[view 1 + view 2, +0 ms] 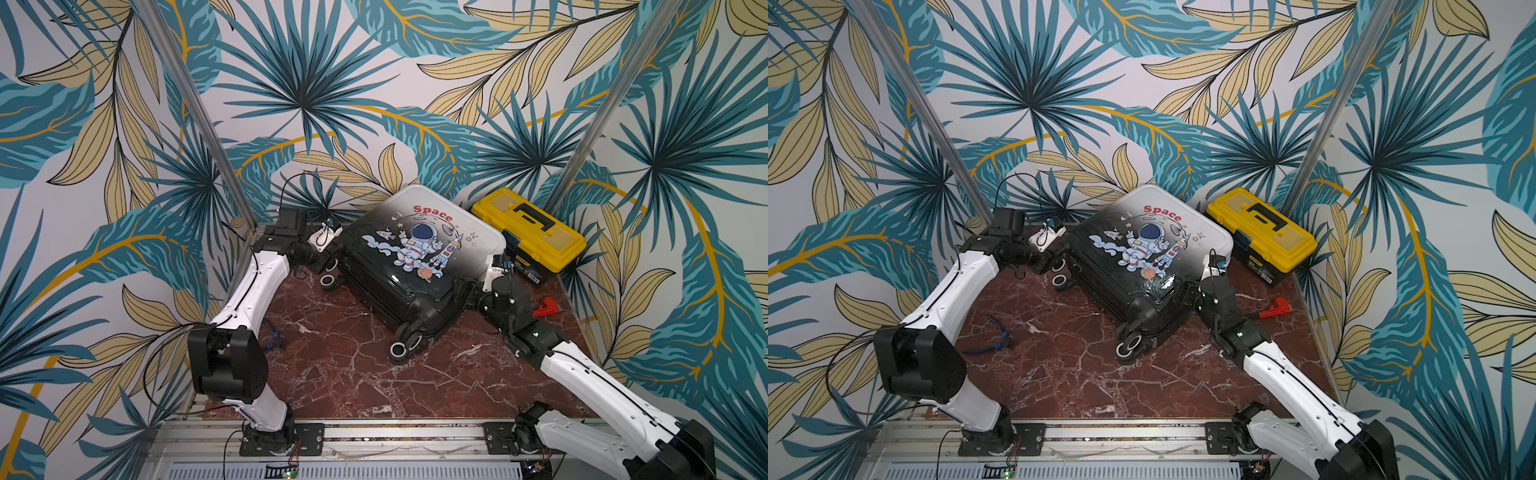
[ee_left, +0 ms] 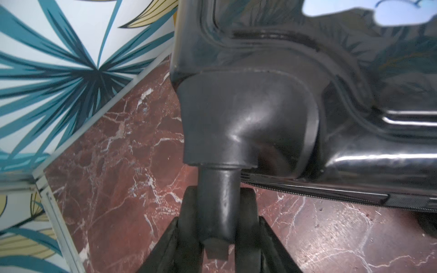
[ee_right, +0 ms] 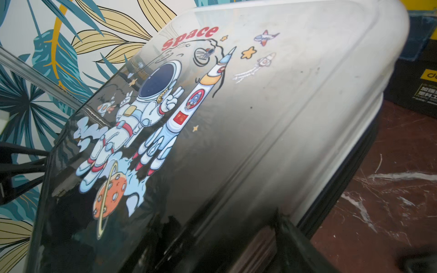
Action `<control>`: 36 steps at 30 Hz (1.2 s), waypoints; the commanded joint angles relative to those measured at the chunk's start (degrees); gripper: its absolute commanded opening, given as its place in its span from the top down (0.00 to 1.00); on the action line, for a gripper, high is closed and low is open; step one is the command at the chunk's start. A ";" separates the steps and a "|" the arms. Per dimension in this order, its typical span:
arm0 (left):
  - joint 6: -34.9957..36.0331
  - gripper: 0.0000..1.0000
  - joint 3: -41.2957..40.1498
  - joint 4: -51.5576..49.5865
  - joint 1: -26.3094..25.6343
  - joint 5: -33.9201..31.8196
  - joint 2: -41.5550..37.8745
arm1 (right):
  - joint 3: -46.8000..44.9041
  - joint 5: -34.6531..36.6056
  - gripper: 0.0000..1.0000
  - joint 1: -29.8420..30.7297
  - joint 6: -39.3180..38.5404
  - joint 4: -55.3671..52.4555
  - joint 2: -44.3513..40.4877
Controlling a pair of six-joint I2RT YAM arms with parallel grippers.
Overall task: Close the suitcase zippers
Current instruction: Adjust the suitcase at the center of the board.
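toward the back of the red marble table [image 1: 353, 374], the suitcase [image 1: 415, 249] lies flat, astronaut print up, just beside a yellow toolbox [image 1: 528, 232]. the left gripper [image 2: 218, 227], half closed, pinches a twin-wheel caster [image 2: 217, 201] near the zipper track [image 2: 307, 192]. the right gripper [image 1: 463, 291] meets the suitcase's edge; i cannot tell its opening or hold.

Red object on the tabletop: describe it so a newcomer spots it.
Start at the red-brown marble table and find the yellow toolbox in its far right corner. Nearer the camera than the toolbox, right of the suitcase, lies a small red object. It is the only bright red loose thing; the blue item lies at the left.
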 commanded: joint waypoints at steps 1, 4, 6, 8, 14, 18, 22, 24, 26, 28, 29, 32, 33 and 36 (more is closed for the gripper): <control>-7.17 0.58 -5.77 -5.96 -3.27 2.48 -4.87 | 2.13 -10.58 0.23 -0.92 -1.42 2.85 4.23; -13.10 0.58 -9.16 -5.87 -4.76 3.54 -9.61 | 4.51 -14.34 0.23 -3.45 -3.41 1.89 8.03; -17.48 0.58 -10.84 -5.82 -6.40 5.62 -11.89 | 6.30 -16.51 0.23 -4.98 -5.12 1.58 10.66; -22.24 0.57 -12.03 -5.95 -8.40 4.79 -13.63 | 8.80 -19.61 0.23 -6.49 -6.87 1.40 13.48; -35.06 0.57 -15.53 -6.18 -13.38 1.35 -19.32 | 16.15 -26.95 0.25 -9.07 -11.59 -0.12 21.88; -44.68 0.57 -15.85 -6.04 -16.51 0.25 -22.22 | 20.74 -30.55 0.27 -10.78 -13.64 -0.62 26.68; -51.52 0.57 -14.63 -5.98 -21.66 -1.87 -21.82 | 26.48 -35.06 0.28 -12.04 -15.43 -1.35 32.47; -54.91 0.56 -14.00 -5.66 -23.34 -3.39 -21.06 | 29.83 -37.28 0.29 -12.89 -16.71 -2.35 35.67; -58.20 0.56 -13.56 -4.86 -24.41 -3.75 -20.42 | 32.88 -38.83 0.29 -13.72 -17.87 -3.53 38.37; -61.57 0.56 -13.61 -3.17 -25.27 -4.96 -20.36 | 35.44 -40.08 0.30 -14.34 -19.19 -4.75 40.50; -62.98 0.53 -14.08 -1.87 -25.47 -5.44 -20.60 | 36.66 -40.55 0.29 -14.61 -19.84 -5.24 41.18; -66.23 0.55 -15.67 0.69 -25.30 -9.24 -21.26 | 38.84 -40.62 0.29 -15.57 -22.00 -7.14 41.83; -66.97 0.56 -15.63 0.81 -25.07 -10.00 -21.08 | 39.25 -40.08 0.28 -16.08 -22.99 -7.98 41.64; -67.85 0.56 -15.40 0.99 -24.07 -11.29 -20.43 | 38.73 -38.26 0.24 -18.13 -24.86 -10.04 39.57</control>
